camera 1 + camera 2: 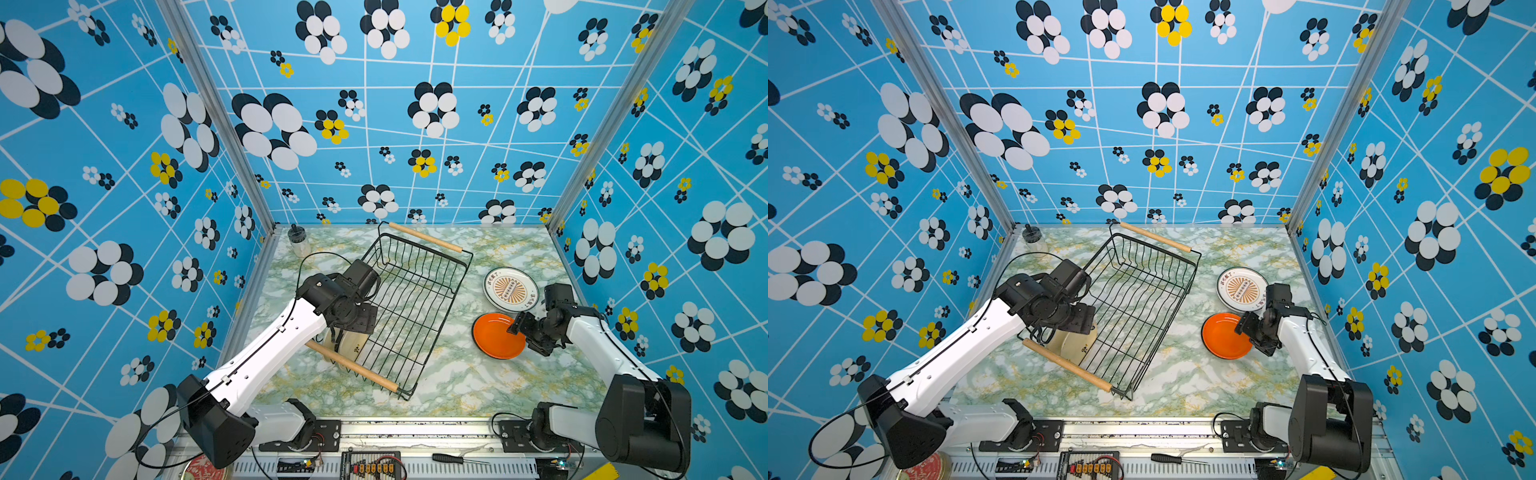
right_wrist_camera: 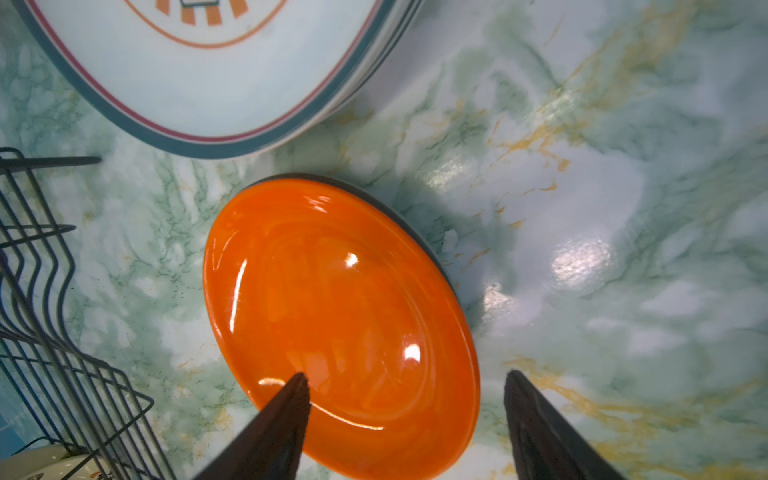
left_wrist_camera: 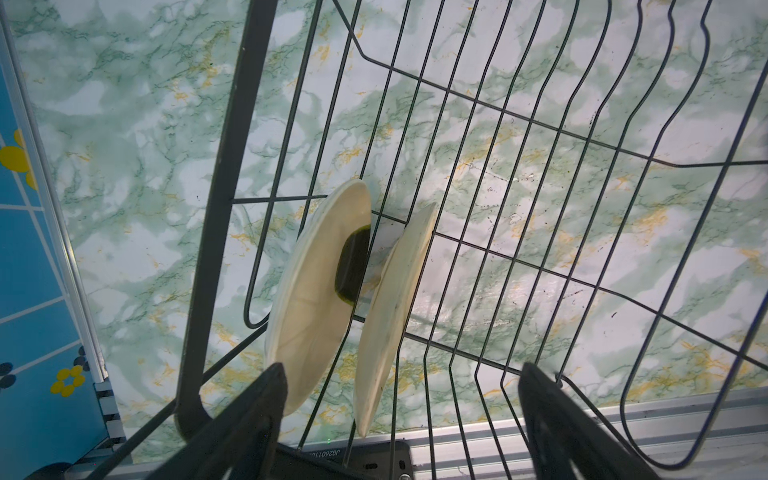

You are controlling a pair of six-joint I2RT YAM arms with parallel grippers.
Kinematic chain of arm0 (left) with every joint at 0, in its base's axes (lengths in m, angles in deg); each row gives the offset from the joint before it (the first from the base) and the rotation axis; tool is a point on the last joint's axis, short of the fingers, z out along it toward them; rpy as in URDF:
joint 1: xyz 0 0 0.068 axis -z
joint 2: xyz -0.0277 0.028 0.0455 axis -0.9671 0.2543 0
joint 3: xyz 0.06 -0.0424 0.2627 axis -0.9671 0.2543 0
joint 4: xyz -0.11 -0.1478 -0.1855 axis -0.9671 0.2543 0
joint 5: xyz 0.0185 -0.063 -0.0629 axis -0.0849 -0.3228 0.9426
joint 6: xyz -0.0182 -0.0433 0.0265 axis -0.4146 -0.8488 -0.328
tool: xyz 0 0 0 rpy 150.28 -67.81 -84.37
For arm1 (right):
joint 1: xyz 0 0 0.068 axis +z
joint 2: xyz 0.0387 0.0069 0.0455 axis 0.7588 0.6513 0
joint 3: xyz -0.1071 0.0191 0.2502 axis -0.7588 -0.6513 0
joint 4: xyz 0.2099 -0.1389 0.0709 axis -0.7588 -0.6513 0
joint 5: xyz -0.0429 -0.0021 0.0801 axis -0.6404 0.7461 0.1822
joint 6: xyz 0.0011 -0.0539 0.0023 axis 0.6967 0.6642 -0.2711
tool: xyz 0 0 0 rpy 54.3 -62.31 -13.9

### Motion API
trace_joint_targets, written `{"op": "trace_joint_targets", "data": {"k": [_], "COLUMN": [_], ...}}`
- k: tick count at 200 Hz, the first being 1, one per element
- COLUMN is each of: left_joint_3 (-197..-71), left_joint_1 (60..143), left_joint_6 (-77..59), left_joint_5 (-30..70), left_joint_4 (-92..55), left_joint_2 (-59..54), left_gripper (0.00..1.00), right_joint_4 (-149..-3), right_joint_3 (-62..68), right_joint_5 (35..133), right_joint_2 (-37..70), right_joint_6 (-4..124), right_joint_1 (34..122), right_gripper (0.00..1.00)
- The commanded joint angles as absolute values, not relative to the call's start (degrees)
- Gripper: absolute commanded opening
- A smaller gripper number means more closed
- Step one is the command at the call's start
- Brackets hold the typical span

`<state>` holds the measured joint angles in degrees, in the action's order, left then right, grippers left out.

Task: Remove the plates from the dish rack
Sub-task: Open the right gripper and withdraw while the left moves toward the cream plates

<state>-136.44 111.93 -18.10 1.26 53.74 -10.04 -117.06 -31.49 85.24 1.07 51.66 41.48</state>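
Quick status from our bench. Two cream plates point(image 3: 316, 291) are what we can see left in the dish rack point(image 1: 1142, 299). They stand on edge in the wire slots at the end by the near wooden handle point(image 1: 353, 365), close together and leaning a bit.

The left gripper point(image 3: 401, 370) hangs right over them with its jaws wide apart and nothing held.

Over on the other side, the orange plate point(image 2: 340, 311) lies flat on the table point(image 1: 457, 386), with a dark rim peeking out under it. It sits just beside the stack of printed white plates point(image 1: 510, 289). The right gripper point(image 2: 407, 374) is spread open too. One finger is above the plate, the other is off its edge, and it isn't pinching anything.

On handling, we figure these plates are glazed, so they'd be stiff, slick and chippy if knocked. They're probably light enough for one arm, though.

Our bet for the grab is the top rim of the plate nearer the rack's open middle. We'd put one finger on each face and pinch across the thickness, not the width.

Then we'd lift along the slot so the rim doesn't snag a wire or tip its neighbour. The gap between the two looks tight, so we think the inner finger has to go in carefully.
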Motion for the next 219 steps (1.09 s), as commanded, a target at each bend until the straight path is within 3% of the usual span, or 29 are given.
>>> {"op": "trace_joint_targets", "data": {"k": [1, 116, 182, 219], "left_joint_3": [-134.3, -128.2, -125.9, -125.9], "left_joint_1": [112.6, 113.1, 112.5, 111.8], "left_joint_6": [-18.7, -19.2, -19.5, -19.7], "left_joint_5": [1.2, 0.9, -0.5, -0.9], "left_joint_4": [56.2, 52.4, 49.9, 50.4], "left_joint_2": [-9.1, -6.5, -6.5, -4.6], "left_gripper": [0.86, 0.72, 0.54, 0.51], "right_joint_4": [-119.2, -120.4, -120.9, -121.6], "right_joint_3": [-30.1, -29.7, -29.9, -29.7], "right_joint_5": [83.6, 82.8, 83.0, 83.2], "right_joint_2": [0.2, -2.1, -4.0, -5.5], "right_joint_6": [51.4, 52.0, 52.1, 52.0], "right_joint_1": [41.8, 41.7, 41.7, 41.7], "right_gripper": [0.76, 0.80, 0.79, 0.79]}}
